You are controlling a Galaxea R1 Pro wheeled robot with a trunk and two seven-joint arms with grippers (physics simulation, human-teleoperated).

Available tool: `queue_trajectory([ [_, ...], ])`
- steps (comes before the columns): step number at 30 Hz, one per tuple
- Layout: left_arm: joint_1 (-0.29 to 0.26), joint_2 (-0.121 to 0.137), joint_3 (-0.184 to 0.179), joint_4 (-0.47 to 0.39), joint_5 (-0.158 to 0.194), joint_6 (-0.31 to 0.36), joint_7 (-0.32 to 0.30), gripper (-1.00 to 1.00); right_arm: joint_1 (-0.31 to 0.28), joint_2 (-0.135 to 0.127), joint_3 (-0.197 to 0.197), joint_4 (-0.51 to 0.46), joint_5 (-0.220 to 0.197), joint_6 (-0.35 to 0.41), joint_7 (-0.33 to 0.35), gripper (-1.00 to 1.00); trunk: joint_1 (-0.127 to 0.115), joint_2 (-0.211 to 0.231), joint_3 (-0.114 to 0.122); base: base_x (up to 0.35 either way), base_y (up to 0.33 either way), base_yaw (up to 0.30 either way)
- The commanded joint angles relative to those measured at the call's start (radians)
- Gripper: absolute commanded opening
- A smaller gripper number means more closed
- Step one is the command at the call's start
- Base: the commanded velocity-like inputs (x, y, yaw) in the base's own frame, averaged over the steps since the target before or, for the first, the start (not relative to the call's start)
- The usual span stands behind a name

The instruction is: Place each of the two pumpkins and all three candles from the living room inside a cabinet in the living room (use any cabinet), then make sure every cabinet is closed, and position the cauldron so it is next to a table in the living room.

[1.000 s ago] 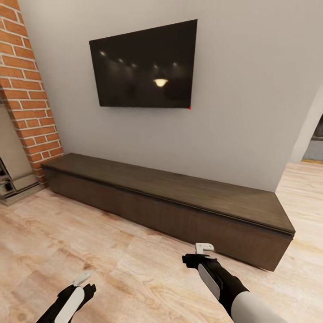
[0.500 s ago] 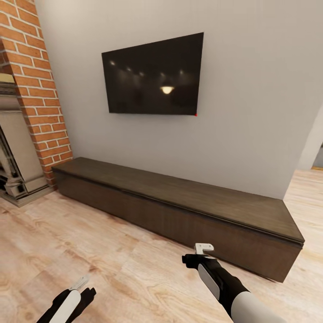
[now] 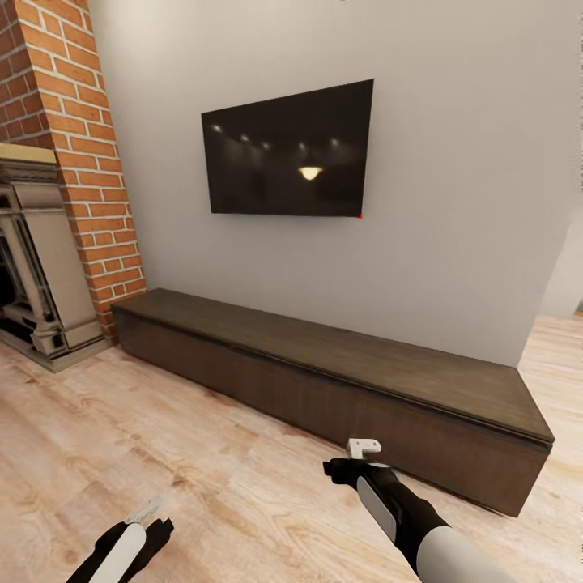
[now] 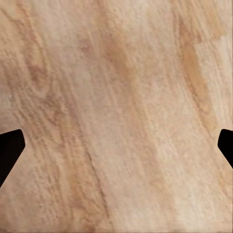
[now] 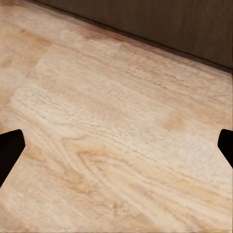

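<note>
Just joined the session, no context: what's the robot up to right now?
Nothing is being handled. The robot faces the long dark cabinet under the wall TV, with a brick fireplace off to the left. All the cabinet's fronts look closed. Both arms are held low over the wood floor: the left gripper and the right gripper are both open and empty, the right one near the cabinet's base.

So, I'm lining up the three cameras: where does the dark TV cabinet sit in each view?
Head view: cabinet runs along the wall under the TV.
Right wrist view: its dark front borders the picture's far edge.
Left wrist view: not in it.
Shared landmark: the pale wood floor.
</note>
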Motion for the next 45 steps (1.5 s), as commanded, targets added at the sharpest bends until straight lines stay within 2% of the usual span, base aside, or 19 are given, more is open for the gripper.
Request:
queue_trajectory([
  [1, 0.000, 0.001, -0.005, -0.002, 0.007, 0.001, 0.008, 1.00, -0.001, 0.000, 0.010, -0.002, -0.010, 0.003, -0.008, 1.00, -0.001, -0.001, -0.002, -0.157, 0.000, 0.008],
  [7, 0.002, 0.001, -0.005, -0.003, 0.005, 0.000, 0.009, 1.00, -0.001, 0.004, 0.066, -0.002, -0.012, 0.005, -0.006, 1.00, -0.001, -0.001, -0.010, -0.042, 0.000, 0.002],
  [13, 0.003, 0.001, -0.005, -0.003, 0.006, -0.025, 0.007, 1.00, -0.001, 0.004, 0.075, -0.002, -0.012, 0.005, -0.006, 1.00, -0.001, -0.001, -0.019, -0.002, 0.000, 0.000],
  [24, 0.003, 0.001, -0.005, -0.003, 0.006, -0.028, 0.006, 1.00, -0.001, 0.004, 0.076, -0.002, -0.012, 0.005, -0.006, 1.00, -0.001, -0.001, -0.037, 0.000, 0.000, 0.000],
  [26, 0.003, 0.002, -0.005, -0.003, 0.007, -0.028, 0.006, 1.00, -0.001, 0.004, 0.076, -0.002, -0.011, 0.005, -0.006, 1.00, -0.002, 0.000, -0.032, -0.008, 0.000, 0.000],
  [33, 0.003, 0.004, -0.003, -0.002, 0.009, -0.028, 0.006, 1.00, -0.001, 0.003, 0.076, -0.003, -0.011, 0.000, -0.005, 1.00, -0.028, 0.049, -0.020, -0.015, 0.000, 0.014],
  [36, 0.003, 0.022, -0.003, 0.000, 0.016, -0.028, 0.000, 1.00, -0.001, 0.002, 0.076, -0.003, -0.012, -0.003, -0.005, 1.00, -0.040, 0.070, -0.012, -0.001, 0.000, 0.007],
  [38, 0.003, 0.041, -0.003, 0.004, 0.035, -0.027, -0.040, 1.00, -0.001, 0.002, 0.076, -0.003, -0.012, -0.006, -0.006, 1.00, -0.048, 0.084, -0.006, 0.000, 0.000, 0.003],
  [41, 0.004, 0.072, -0.003, 0.015, 0.082, -0.020, -0.148, 1.00, -0.001, 0.002, 0.076, -0.003, -0.012, -0.007, -0.006, 1.00, -0.059, 0.105, 0.004, 0.000, 0.000, 0.000],
  [43, 0.005, 0.090, -0.003, 0.041, 0.099, -0.018, -0.200, 1.00, -0.001, 0.003, 0.076, -0.003, -0.012, -0.004, -0.007, 1.00, -0.067, 0.119, 0.010, 0.000, 0.000, 0.000],
  [45, 0.005, 0.099, -0.003, 0.057, 0.107, -0.016, -0.225, 1.00, -0.001, 0.003, 0.077, -0.003, -0.011, -0.003, -0.009, 1.00, -0.074, 0.133, 0.016, 0.000, 0.000, 0.039],
])
